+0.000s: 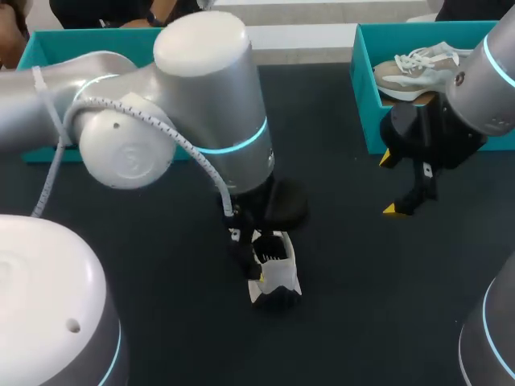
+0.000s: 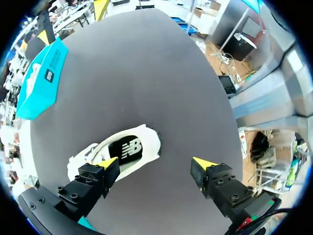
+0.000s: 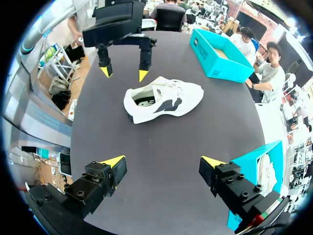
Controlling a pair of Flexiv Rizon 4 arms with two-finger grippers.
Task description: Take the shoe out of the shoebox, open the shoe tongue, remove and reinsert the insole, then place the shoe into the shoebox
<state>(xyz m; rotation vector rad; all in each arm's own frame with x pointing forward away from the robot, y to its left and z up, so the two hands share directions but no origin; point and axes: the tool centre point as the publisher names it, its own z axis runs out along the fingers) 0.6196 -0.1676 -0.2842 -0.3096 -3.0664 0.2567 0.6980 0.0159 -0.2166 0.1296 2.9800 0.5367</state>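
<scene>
Since the white sneaker rests on the tabletop under one finger of the left hand, whose fingers stand wide apart, I'd centre that hand over it first. Then pinch the tongue alone and lift gently.

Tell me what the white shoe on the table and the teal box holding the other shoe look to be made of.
White shoe: likely fabric with smooth synthetic panels, matte finish; the upper looks soft and carries laces.
Teal box: probably cardboard, matte finish; its walls are thin, flat and straight-edged.
</scene>
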